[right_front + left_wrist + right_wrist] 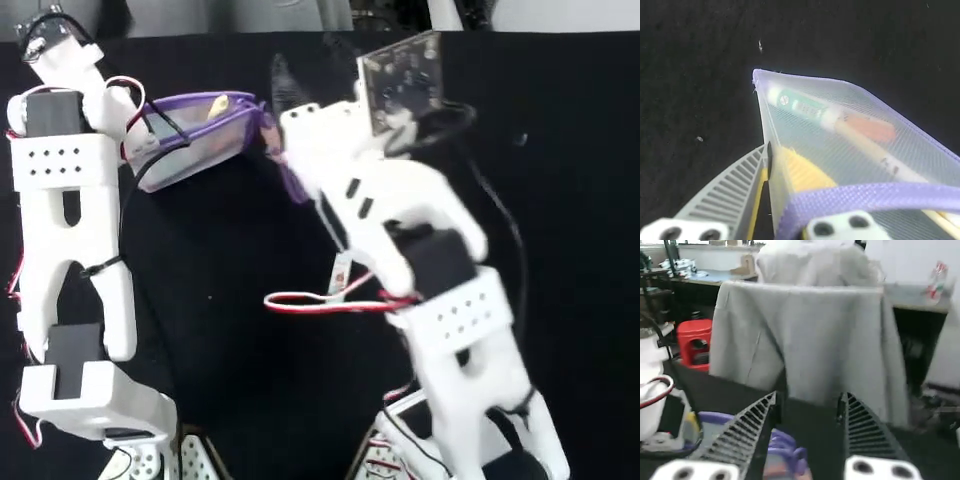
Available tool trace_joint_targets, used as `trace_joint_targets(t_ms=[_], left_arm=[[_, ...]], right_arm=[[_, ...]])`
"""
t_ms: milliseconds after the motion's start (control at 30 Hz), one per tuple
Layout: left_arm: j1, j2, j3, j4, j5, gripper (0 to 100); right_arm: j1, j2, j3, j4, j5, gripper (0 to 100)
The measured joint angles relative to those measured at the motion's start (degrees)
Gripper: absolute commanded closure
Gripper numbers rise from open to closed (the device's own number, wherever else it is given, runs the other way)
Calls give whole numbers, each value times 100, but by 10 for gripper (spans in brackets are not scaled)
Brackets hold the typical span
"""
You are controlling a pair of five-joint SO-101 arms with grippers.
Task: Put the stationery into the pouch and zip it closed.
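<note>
Two arms meet at the pouch (190,140), which hangs tilted above the black table (240,330) at its far left side. The left gripper (772,210) is clamped on one end of the pouch: a grey ribbed finger (725,195) lies against the outside of the wall, and the purple band runs across just by the other finger. The right gripper (809,397) sits at the pouch's other end with its two ribbed, wedge-shaped fingers spread apart and nothing between their tips. The pouch's purple strap (785,447) lies low down, just beside one of them.

The pouch is a see-through mesh, finely ribbed, with woven purple edging. In the high view its rim spreads into an oval. Through the wall show a pen (800,105) with a white and green barrel, an orange piece (870,127) touching it, a long cream stick (875,152) slanting beneath, and a yellow ridged thing (800,172) next to the clamped corner.

The pen's green label carries small marks, too small to read.
</note>
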Motion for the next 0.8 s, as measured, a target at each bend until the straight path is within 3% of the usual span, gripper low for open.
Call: trace_joint_targets(t_ms=[100, 400, 800], left_arm=[[0, 0, 18, 0, 0, 970], [0, 0, 18, 0, 0, 970], [0, 0, 18, 0, 0, 970]], right_arm=[[-193, 26, 774, -835, -396, 815], [-677, 26, 3007, -3833, -492, 815], [-695, 782, 2866, -4264, -492, 815]])
